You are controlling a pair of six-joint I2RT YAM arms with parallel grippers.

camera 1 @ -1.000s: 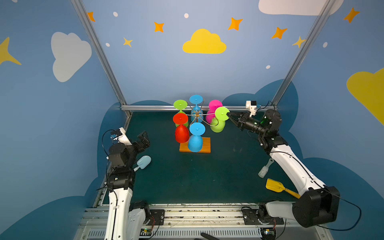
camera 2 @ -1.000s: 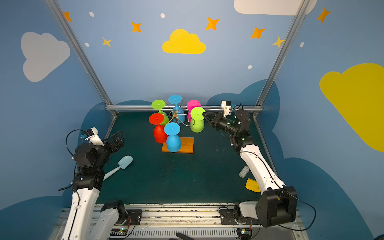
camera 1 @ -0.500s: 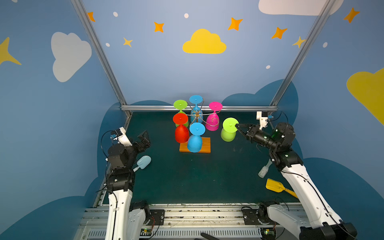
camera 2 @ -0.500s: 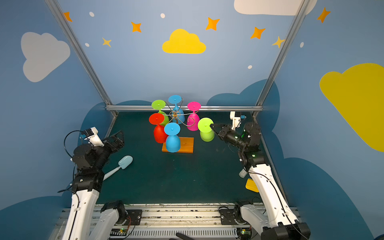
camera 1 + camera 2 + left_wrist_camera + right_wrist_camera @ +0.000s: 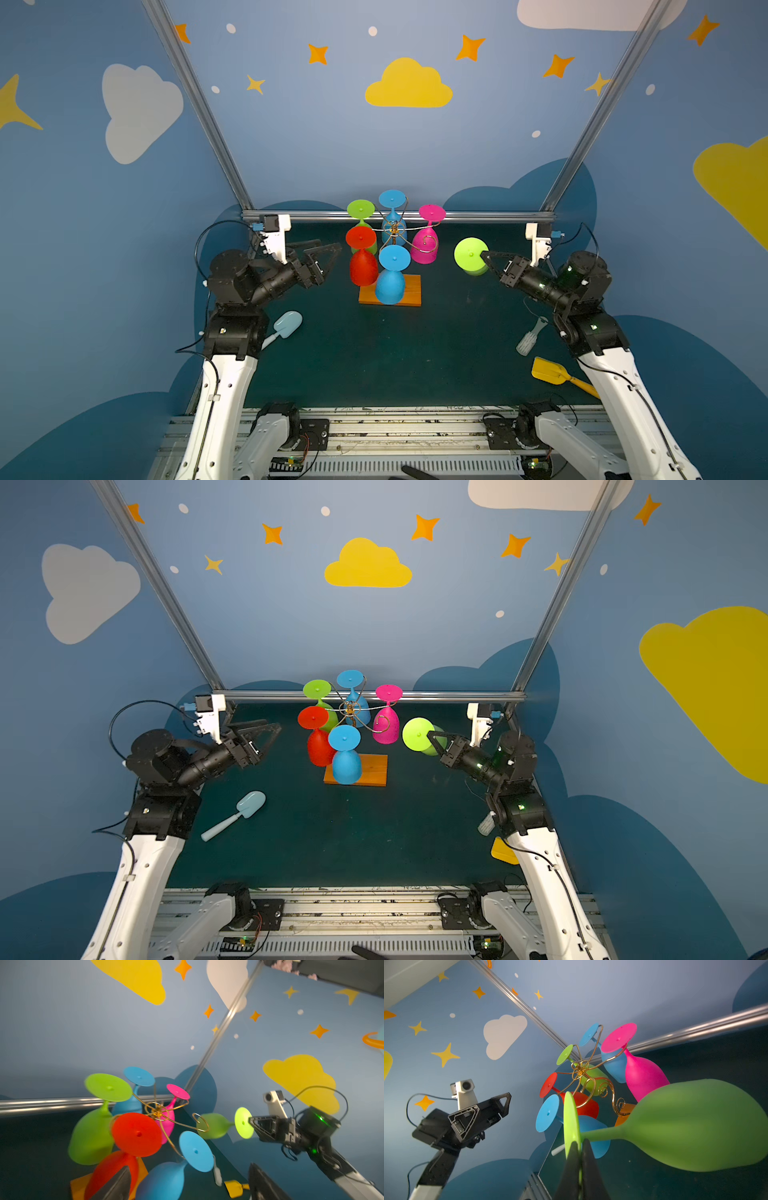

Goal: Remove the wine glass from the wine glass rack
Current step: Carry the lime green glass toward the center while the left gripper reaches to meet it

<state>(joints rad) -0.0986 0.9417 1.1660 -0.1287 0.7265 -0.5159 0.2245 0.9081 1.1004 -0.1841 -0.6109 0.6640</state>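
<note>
I have the right end effector [image 5: 484,256] clenched on the foot rim of the lime wine glass [image 5: 468,254], which sits just rack-side of its tips yet clear of the wine glass rack [image 5: 394,228], stem tipped well off upright; the left end effector [image 5: 330,248] is released and farther away

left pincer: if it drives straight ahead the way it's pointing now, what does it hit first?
Most likely the red wine glass hanging on the wine glass rack: the open left pincer points toward it. The front blue wine glass hangs close beside it, and depth is unclear.
</note>
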